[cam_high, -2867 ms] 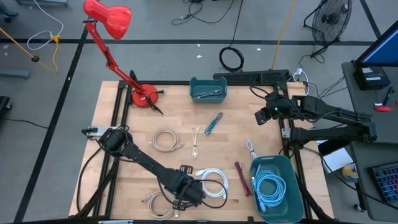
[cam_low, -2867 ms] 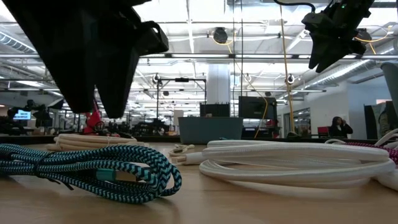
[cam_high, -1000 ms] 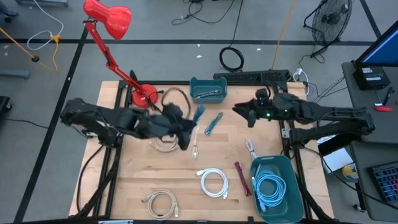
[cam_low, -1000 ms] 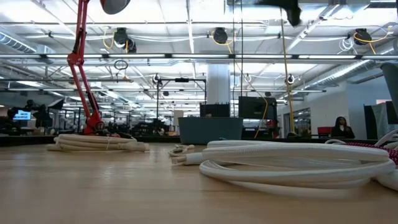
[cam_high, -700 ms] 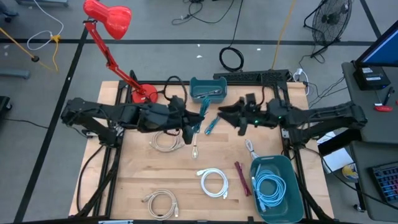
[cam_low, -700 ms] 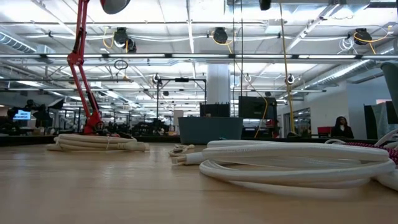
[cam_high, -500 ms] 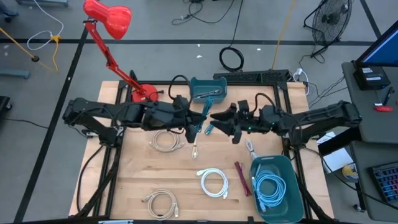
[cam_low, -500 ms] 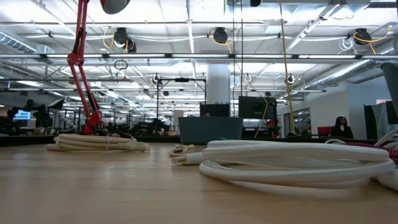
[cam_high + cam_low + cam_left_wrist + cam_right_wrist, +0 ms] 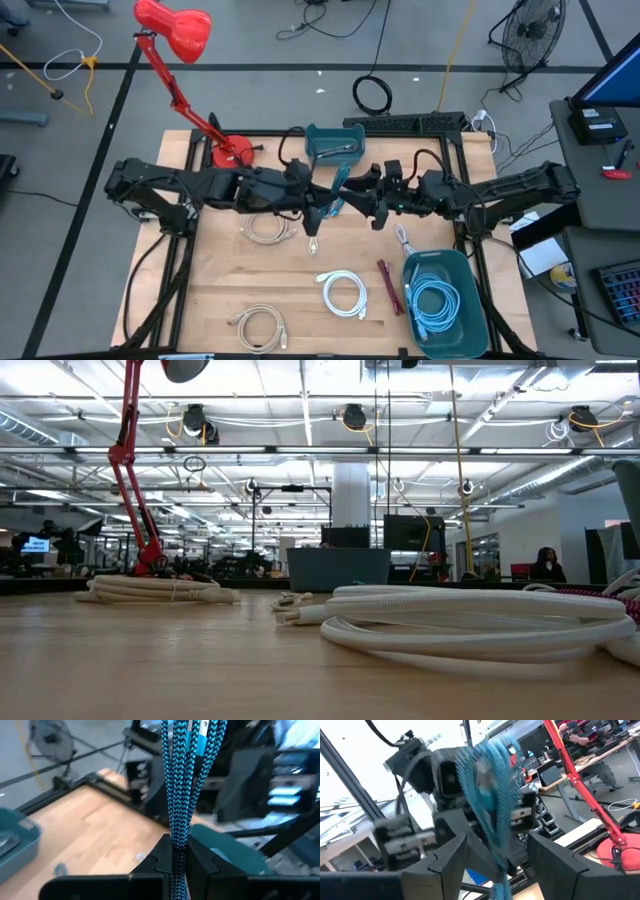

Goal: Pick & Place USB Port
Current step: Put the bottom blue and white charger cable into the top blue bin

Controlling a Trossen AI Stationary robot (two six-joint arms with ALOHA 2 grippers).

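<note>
Both of my arms have swung in from the table's edges and now meet above its middle, at about 12 o'clock from the white cable coil (image 9: 344, 293). My left gripper (image 9: 322, 201) is clamped on the blue braided USB cable (image 9: 184, 775), lifted clear of the front of the table where it lay earlier. The bundle hangs between the two arms in mid-air. My right gripper (image 9: 343, 189) has spread its fingers (image 9: 451, 856) apart, and they stand on either side of the bundle without yet closing on it.

I judge the pick done and a hand-over just starting. Left to do: close my right gripper, release my left, then carry the cable to the teal bin (image 9: 470, 335) at 4 o'clock, which already holds a light blue cable (image 9: 432, 300).
</note>
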